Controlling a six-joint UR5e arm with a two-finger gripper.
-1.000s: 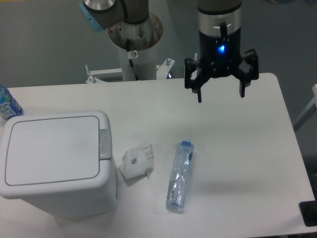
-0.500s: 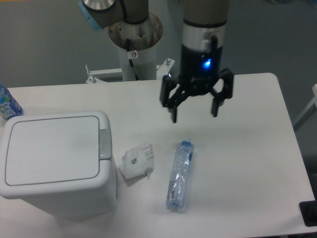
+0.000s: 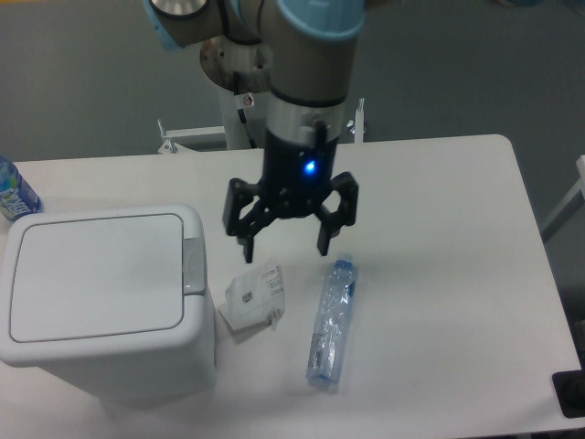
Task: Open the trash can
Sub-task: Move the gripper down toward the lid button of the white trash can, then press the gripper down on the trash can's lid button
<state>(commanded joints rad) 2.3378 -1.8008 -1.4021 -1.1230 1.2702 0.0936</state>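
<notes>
Two black fingers (image 3: pixel 249 245) of the gripper (image 3: pixel 285 249) are seen spread wide apart, with nothing held between them. The gripper hangs above the table (image 3: pixel 439 302), over the strip of bare surface just behind a small white carton (image 3: pixel 252 297) and the capped end of a clear plastic bottle (image 3: pixel 332 322) that lies on its side. A blue light is lit on the gripper body.

The trash can (image 3: pixel 102 297) is placed at the left front of the table — its lid is shut flat and the grey latch (image 3: pixel 193 266) sits on the lid's right edge, facing the carton. The carton lies just beside the can's right wall; whether they touch cannot be told. A narrow gap is left between carton and bottle.

Open tabletop is seen to the right of the bottle, all the way to the table's right edge, and along the back edge as well. At the far left edge, behind the can, part of a blue-labelled bottle (image 3: pixel 15 190) is visible.
</notes>
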